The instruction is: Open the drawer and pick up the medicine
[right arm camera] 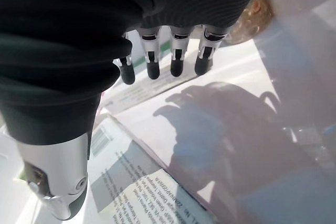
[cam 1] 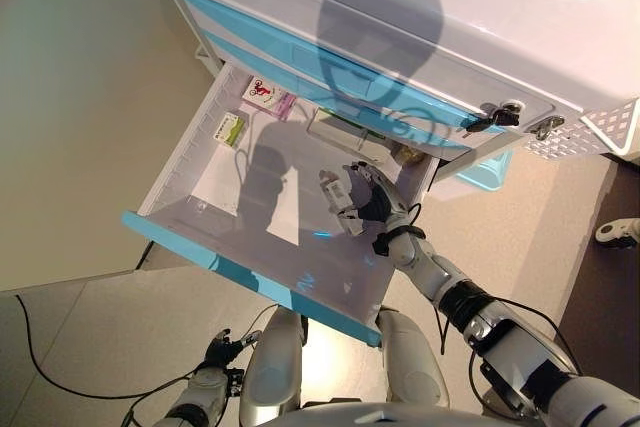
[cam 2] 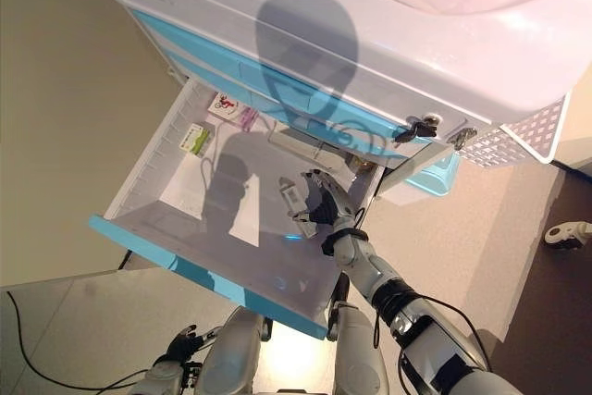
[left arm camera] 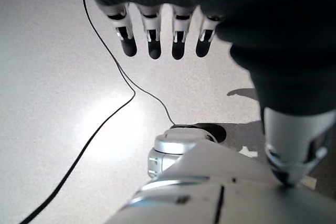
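The bottom drawer (cam 1: 200, 152) with the blue front (cam 1: 250, 277) stands pulled wide open. My right hand (cam 1: 362, 197) is inside it near the right wall, fingers relaxed and open. A white printed medicine box (cam 1: 331, 193) stands tilted against that hand; in the right wrist view the box (right arm camera: 142, 182) sits between the thumb (right arm camera: 52, 182) and the fingers (right arm camera: 176, 64), which are not curled round it. My left hand (cam 1: 217, 351) hangs low by the floor, open and empty, as the left wrist view (left arm camera: 152, 40) shows.
At the back of the drawer lie a green and white box (cam 1: 230, 129), a red and white box (cam 1: 262, 92), a pink pack (cam 1: 285, 105) and a long white box (cam 1: 345, 135). Keys (cam 1: 495, 117) hang from the cabinet's lock. A white basket (cam 1: 610, 127) hangs at the right.
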